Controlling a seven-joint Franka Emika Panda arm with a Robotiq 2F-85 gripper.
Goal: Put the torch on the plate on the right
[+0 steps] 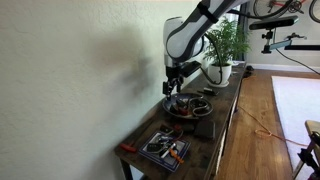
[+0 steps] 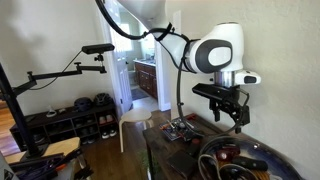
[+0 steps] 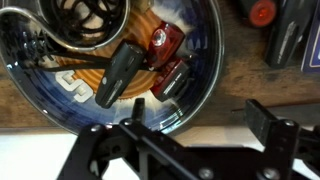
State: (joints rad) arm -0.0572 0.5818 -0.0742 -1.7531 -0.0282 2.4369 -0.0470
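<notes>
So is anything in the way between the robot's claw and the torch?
No, nothing visible is. In the wrist view the torch already lies in the plate, right in front of the open gripper, with only air between them. A dark coiled thing shares the plate, but it sits off to the side, not over the torch.

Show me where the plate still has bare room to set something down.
In the wrist view, the plate is bare along its rim right of the red torch, and on the lower left between the black tool and the rim. The coiled cable crowds the top left; the middle is full.
</notes>
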